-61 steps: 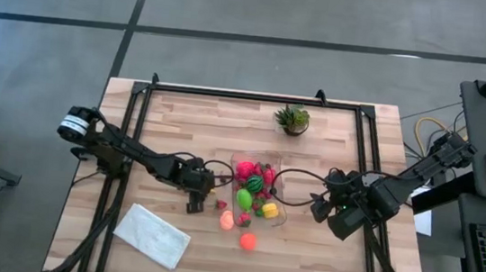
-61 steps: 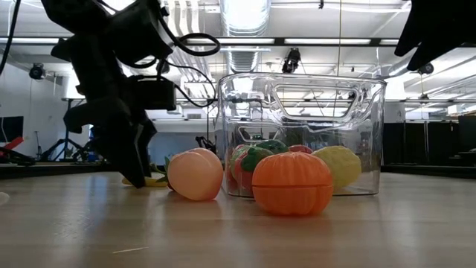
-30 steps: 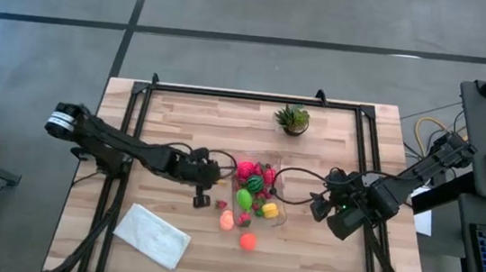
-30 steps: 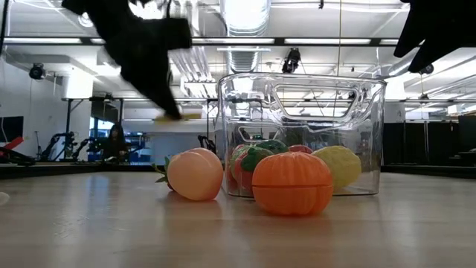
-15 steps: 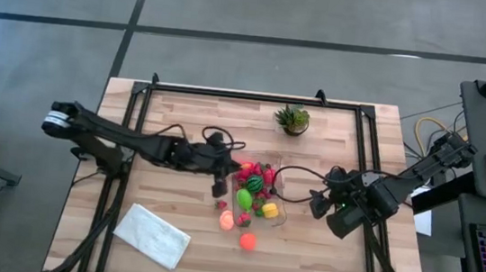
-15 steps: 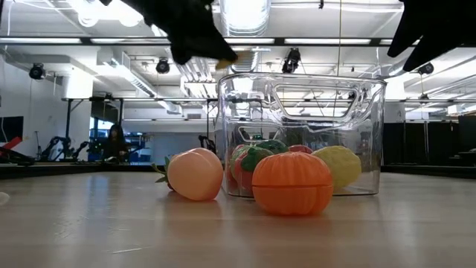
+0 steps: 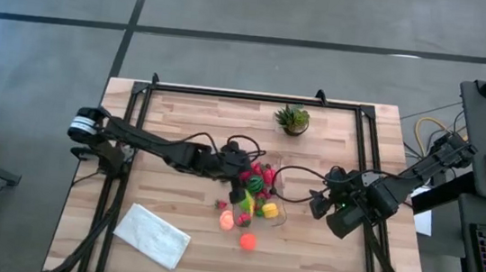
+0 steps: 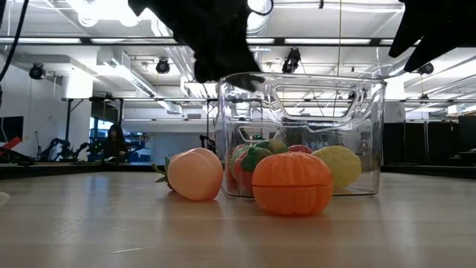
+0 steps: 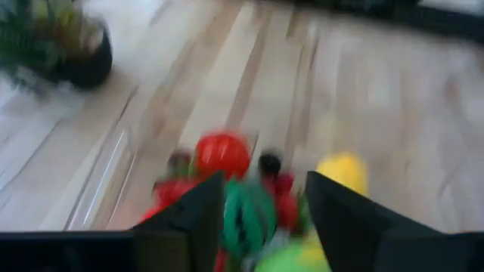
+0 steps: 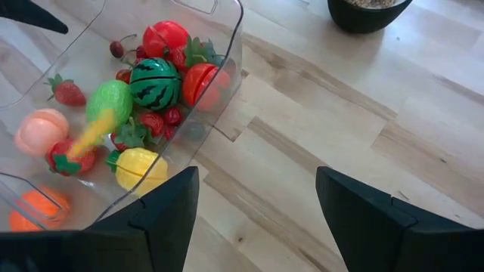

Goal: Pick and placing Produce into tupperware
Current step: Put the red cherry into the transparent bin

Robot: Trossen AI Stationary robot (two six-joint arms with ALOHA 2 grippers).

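The clear tupperware (image 7: 278,218) (image 8: 372,134) (image 10: 227,53) stands mid-table and holds a red, a striped green, a lime green and a yellow lemon piece plus small strawberries. My left gripper (image 7: 239,188) (image 9: 265,219) hangs open over its left part. A long yellow piece (image 10: 91,134) shows as a blur below it, inside the walls. A peach (image 7: 226,220) (image 8: 195,173), an orange (image 7: 248,241) (image 8: 292,182) and a strawberry (image 7: 220,204) rest on the wood beside the tupperware. My right gripper (image 7: 315,204) (image 10: 257,174) waits open to its right.
A small potted plant (image 7: 292,118) stands toward the far edge, and a white folded cloth (image 7: 153,233) lies near the near-left corner. Black frame rails (image 7: 134,143) run along the table's sides. Bare wood lies between the tupperware and the right gripper.
My left gripper has risen from the table left of the peach and travelled right, over the tupperware's rim, carrying a long yellow piece. That piece is no longer at its fingers and now shows inside the tupperware. The right arm has kept still.
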